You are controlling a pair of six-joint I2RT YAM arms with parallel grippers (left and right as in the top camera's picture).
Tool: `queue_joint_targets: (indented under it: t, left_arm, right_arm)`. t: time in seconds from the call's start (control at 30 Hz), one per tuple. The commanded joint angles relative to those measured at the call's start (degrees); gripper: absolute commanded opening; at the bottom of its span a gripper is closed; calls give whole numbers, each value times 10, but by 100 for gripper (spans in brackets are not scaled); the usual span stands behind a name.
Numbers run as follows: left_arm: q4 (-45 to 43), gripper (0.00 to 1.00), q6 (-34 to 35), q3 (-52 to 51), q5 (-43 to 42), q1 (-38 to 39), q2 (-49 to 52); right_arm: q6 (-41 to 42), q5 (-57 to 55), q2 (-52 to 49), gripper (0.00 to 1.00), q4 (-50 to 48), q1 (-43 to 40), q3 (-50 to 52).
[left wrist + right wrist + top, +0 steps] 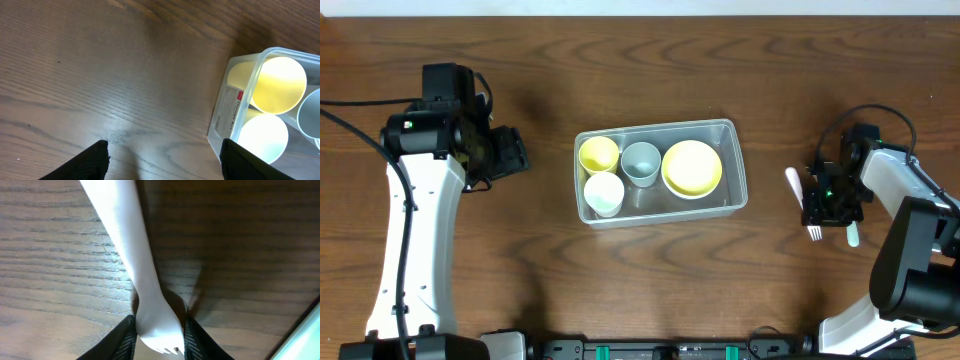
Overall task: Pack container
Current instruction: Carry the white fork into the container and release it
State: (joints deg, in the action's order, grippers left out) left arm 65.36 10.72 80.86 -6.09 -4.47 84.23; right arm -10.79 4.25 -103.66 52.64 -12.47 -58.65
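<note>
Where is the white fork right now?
The white fork is on the right in the overhead view, right of the container, between the tips of the right end effector.

fingers (93,162) spread | container (226,107) right | yellow cup (279,84), white cup (264,136) inside
</note>
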Motion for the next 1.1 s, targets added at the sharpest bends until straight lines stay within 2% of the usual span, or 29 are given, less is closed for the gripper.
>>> queue_joint_targets:
  t: [0.0, 0.47, 0.6, 0.8, 0.97, 1.07]
  left_arm:
    - [2, 72, 6, -2, -6, -3, 0]
    - [2, 72, 6, -2, -6, -3, 0]
    - [2, 72, 6, -2, -6, -3, 0]
    - [1, 72, 5, -2, -6, -3, 0]
    - [1, 72, 5, -2, -6, -3, 0]
    - [1, 72, 5, -2, -6, -3, 0]
  right_arm:
    - [9, 7, -9, 30, 0, 11, 4]
    - [52, 7, -9, 22, -2, 11, 4]
    - [59, 8, -9, 2, -5, 11, 3]
    - [74, 28, 4, 1, -3, 19, -31]
    - [85, 37, 71, 1, 5, 41, -104]
    - [56, 37, 121, 1, 9, 74, -161]
